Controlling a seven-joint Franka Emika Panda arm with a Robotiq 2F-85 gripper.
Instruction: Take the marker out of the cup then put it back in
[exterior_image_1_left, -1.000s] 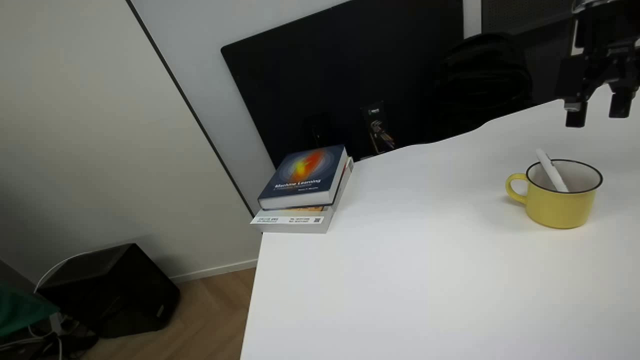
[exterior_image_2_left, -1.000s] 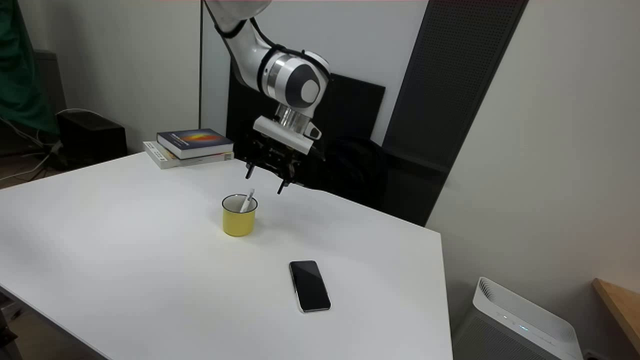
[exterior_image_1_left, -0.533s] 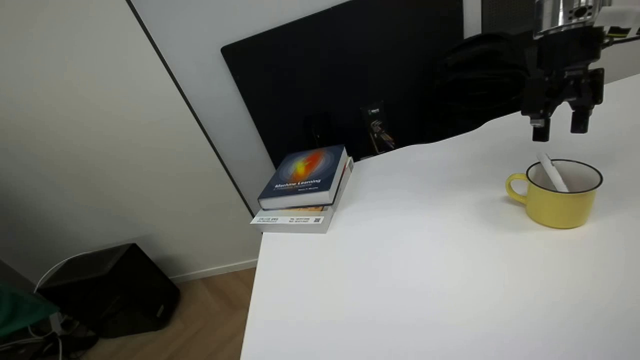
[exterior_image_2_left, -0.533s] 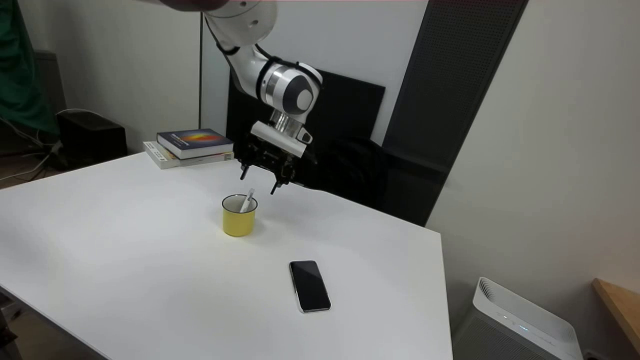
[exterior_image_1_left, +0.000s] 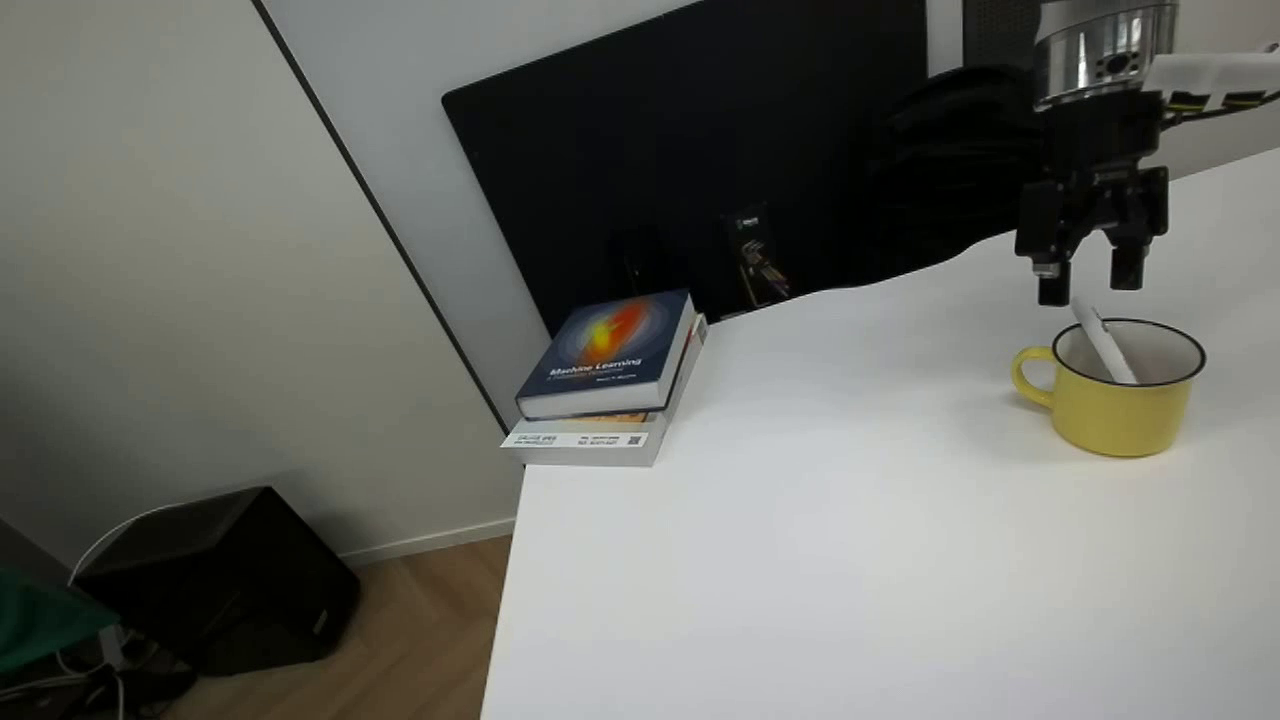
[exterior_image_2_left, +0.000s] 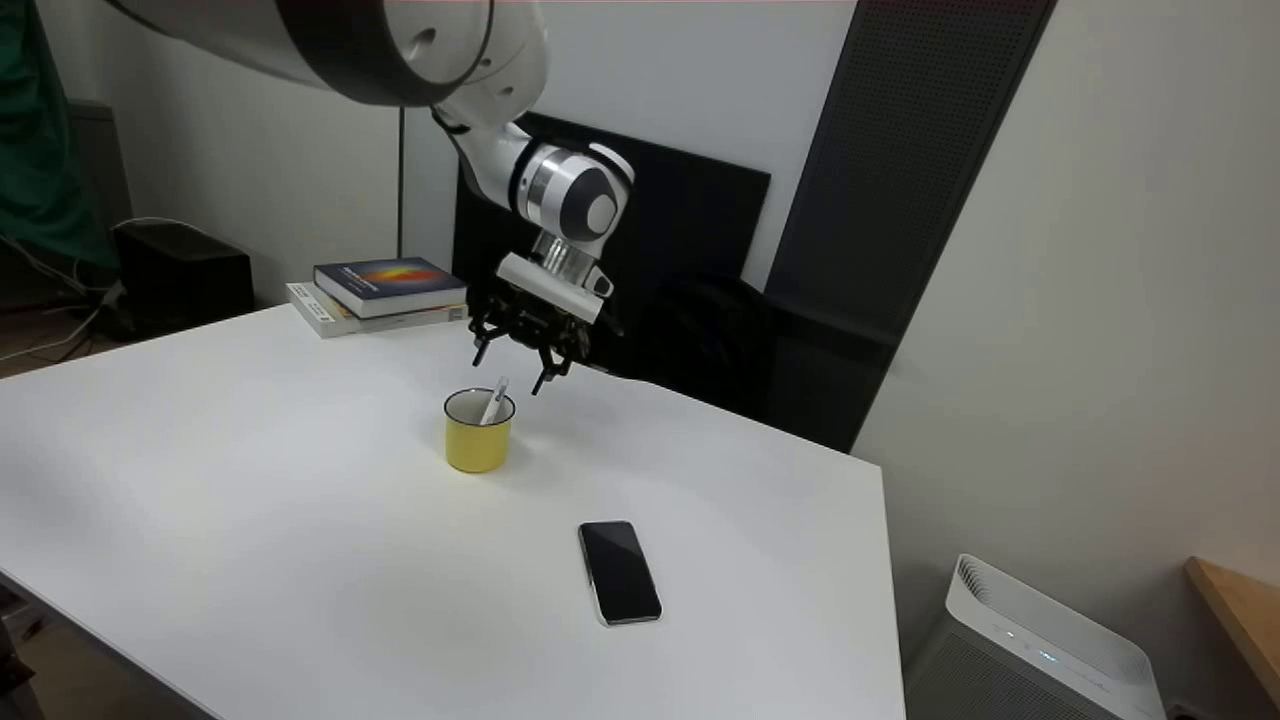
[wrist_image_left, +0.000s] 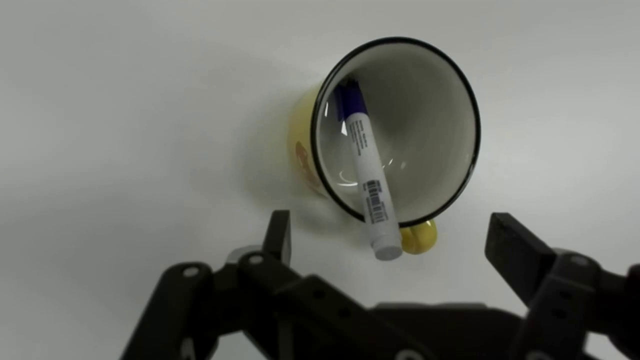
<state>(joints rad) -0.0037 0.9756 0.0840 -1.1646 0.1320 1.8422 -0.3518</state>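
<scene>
Marker (wrist_image_left: 371, 170): white barrel, purple cap (wrist_image_left: 354, 101) down inside the yellow mug (exterior_image_1_left: 1120, 420), plain end leaning out past the rim.
Mug: upright on the counter (exterior_image_1_left: 850, 560), handle (wrist_image_left: 420, 238) beside that end.
Fingers (wrist_image_left: 278, 235): wide apart, holding nothing.
Marker removal: step in hand, I judge; grasp pending.
Plain end: I should straddle it clear of rim and handle, close softly, lift along the slant.
</scene>
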